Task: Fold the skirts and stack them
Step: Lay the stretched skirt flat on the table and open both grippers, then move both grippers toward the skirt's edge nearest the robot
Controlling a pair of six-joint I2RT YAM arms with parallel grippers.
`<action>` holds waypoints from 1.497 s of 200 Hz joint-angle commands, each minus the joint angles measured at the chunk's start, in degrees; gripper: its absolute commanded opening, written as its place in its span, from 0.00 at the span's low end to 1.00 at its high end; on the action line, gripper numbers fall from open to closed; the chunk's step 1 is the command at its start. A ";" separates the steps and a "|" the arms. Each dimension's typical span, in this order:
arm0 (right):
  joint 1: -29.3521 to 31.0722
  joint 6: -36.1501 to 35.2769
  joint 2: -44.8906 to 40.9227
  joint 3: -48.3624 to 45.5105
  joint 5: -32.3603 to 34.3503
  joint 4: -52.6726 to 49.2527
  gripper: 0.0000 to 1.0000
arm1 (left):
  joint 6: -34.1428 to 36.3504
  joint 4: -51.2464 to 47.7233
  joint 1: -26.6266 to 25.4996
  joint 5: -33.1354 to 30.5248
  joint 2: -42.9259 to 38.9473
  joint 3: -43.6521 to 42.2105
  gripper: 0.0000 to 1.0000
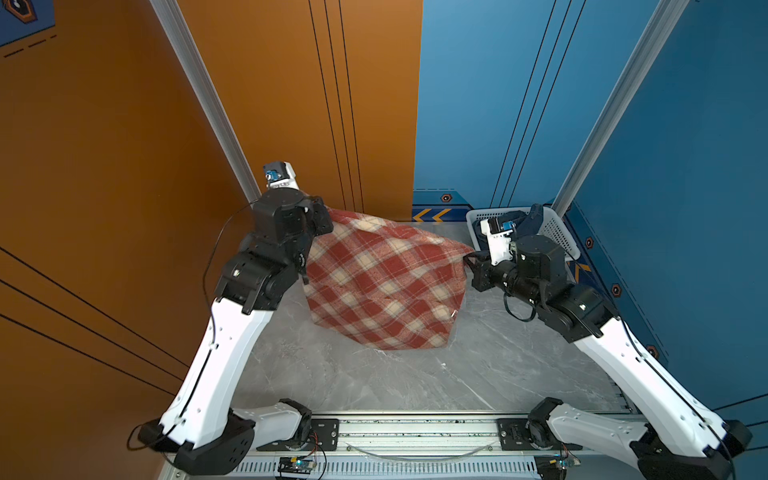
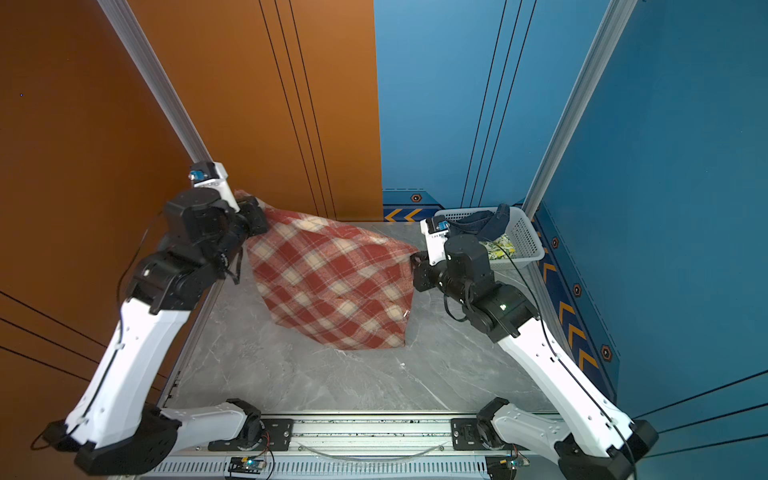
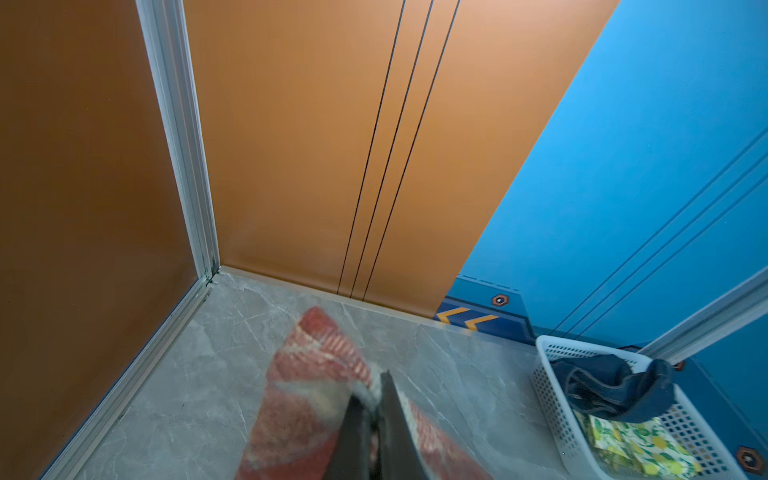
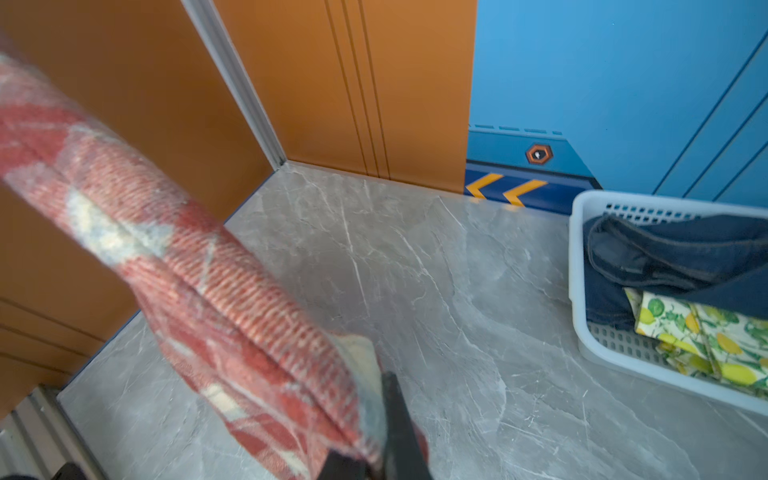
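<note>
The first skirt is judged to be in hand: it has been lifted and spread, but no fold is seen and nothing is stacked.

Nearest, the grey table [image 1: 374, 386] is met by the lower edge of the plaid skirt [image 1: 382, 282], which appears to rest on it near the middle. Above that, the red-and-cream cloth is hung as a broad sheet with slack creases, its checks running on the slant. Its upper edge is held at two ends. One end is pinched tight in the left gripper [image 1: 326, 222], the other in the right gripper [image 1: 471, 259]. In the wrist views each pair of jaws is seen closed on a thick, doubled edge.

The next move is judged to call for both arms to be lowered together, so that the cloth is laid flat. If one end is dropped early, bunching may be expected.

Farthest, in the right corner, the basket [image 1: 559, 232] is seen with the denim skirt [image 1: 532, 218] draped over its rim. The lemon skirt [image 2: 503, 246] is tucked inside beside it.
</note>
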 commanded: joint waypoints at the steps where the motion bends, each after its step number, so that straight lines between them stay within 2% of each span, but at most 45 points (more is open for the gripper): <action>1: -7.33 5.14 10.97 0.10 -11.64 9.71 0.00 | -3.18 1.58 5.56 8.01 11.42 3.11 0.00; 23: -11.15 4.71 23.70 7.19 -13.99 12.85 0.00 | -2.90 1.91 7.98 12.93 26.75 13.89 0.00; 36: -12.12 3.25 30.78 12.75 -13.20 13.01 0.01 | -2.97 1.79 8.85 16.48 34.75 20.92 0.00; 38: -12.20 2.88 31.86 13.67 -12.93 12.73 0.06 | -3.00 1.63 8.92 17.14 36.07 21.95 0.00; 39: -12.30 2.40 32.68 14.62 -12.69 12.31 0.12 | -3.01 1.46 8.97 17.38 36.63 22.47 0.00; 40: -12.30 2.40 32.68 14.62 -12.69 12.31 0.12 | -3.10 1.28 9.09 17.59 37.08 23.09 0.00; 42: -12.44 2.08 33.77 15.48 -12.40 11.98 0.20 | -3.21 0.82 9.17 18.07 38.41 24.40 0.00; 43: -12.45 1.71 34.57 16.46 -12.05 11.52 0.27 | -3.29 0.66 9.23 18.24 38.94 25.02 0.00; 45: -12.48 1.55 35.03 16.87 -11.90 11.33 0.30 | -3.30 0.18 9.36 18.68 40.00 26.14 0.00; 48: -12.63 1.13 36.05 17.97 -11.48 10.67 0.40 | -3.31 -0.48 9.50 19.20 41.35 27.84 0.01; 49: -12.66 1.04 36.48 18.33 -11.35 10.55 0.43 | -3.34 -0.74 9.52 19.34 41.95 28.32 0.02; 50: -12.68 0.86 37.02 18.93 -11.15 10.31 0.51 | -3.35 -0.96 9.54 19.45 42.47 28.78 0.03; 51: -12.68 0.86 37.02 18.93 -11.15 10.31 0.51 | -3.36 -1.07 9.54 19.54 42.82 29.18 0.05; 54: -12.77 0.73 37.82 19.64 -10.72 9.95 0.60 | -3.21 -1.58 9.49 19.75 43.95 30.45 0.12; 62: -12.86 0.54 38.72 20.68 -10.28 9.44 0.76 | -2.99 -2.80 9.58 19.90 46.03 32.53 0.41; 68: -12.87 0.27 38.68 20.58 -10.17 9.49 0.85 | -2.90 -3.14 9.62 19.99 46.69 32.77 0.58; 77: -12.65 -0.06 37.99 19.84 -9.64 9.51 0.91 | -2.71 -3.07 9.63 20.16 46.57 31.20 0.74; 83: -12.48 -0.23 37.29 18.96 -8.95 9.30 0.94 | -2.65 -3.06 9.60 20.00 46.07 29.68 0.81; 91: -12.21 -0.37 36.03 17.60 -8.52 9.06 0.95 | -2.64 -3.09 9.63 19.81 45.08 27.26 0.85; 115: -10.36 0.77 30.33 10.19 -6.44 8.53 0.94 | -4.17 -3.01 9.27 18.24 39.60 16.55 0.85; 120: -9.75 0.99 29.20 8.54 -5.80 7.98 0.93 | -4.63 -2.96 9.01 17.92 38.23 14.02 0.90; 166: -3.02 7.36 20.44 -10.31 -0.23 6.71 0.87 | -8.37 1.53 5.80 14.40 23.30 -15.07 0.89; 207: -0.28 12.11 18.24 -21.93 -0.22 10.43 0.83 | -11.53 5.52 3.97 11.77 11.20 -37.57 0.88; 249: -0.04 15.55 20.51 -27.37 -1.37 16.46 0.79 | -13.97 8.83 2.01 9.87 6.93 -50.48 0.88; 299: -0.03 18.71 23.85 -28.36 -0.44 21.82 0.78 | -14.26 11.09 2.67 9.25 7.66 -53.65 0.88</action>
